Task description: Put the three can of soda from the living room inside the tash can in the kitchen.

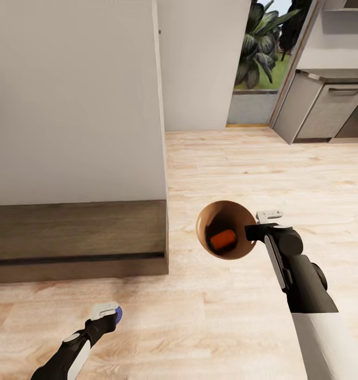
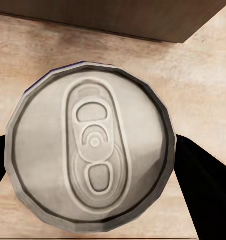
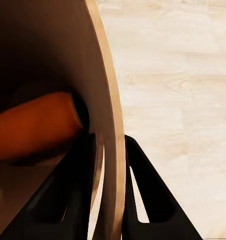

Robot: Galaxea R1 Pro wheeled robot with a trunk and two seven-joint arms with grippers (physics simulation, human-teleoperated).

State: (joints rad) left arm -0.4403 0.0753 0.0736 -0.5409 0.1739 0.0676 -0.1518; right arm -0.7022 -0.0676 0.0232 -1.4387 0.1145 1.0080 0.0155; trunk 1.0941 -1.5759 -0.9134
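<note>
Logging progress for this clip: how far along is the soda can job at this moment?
Done: one orange can lies inside the trash can. In hand: the right claw pinches the bin's wall, one finger inside, one outside, and the left claw grips the blue can, silvery top toward its camera. Left: the blue can goes in; a third can isn't visible here, so I can't judge it.
</note>
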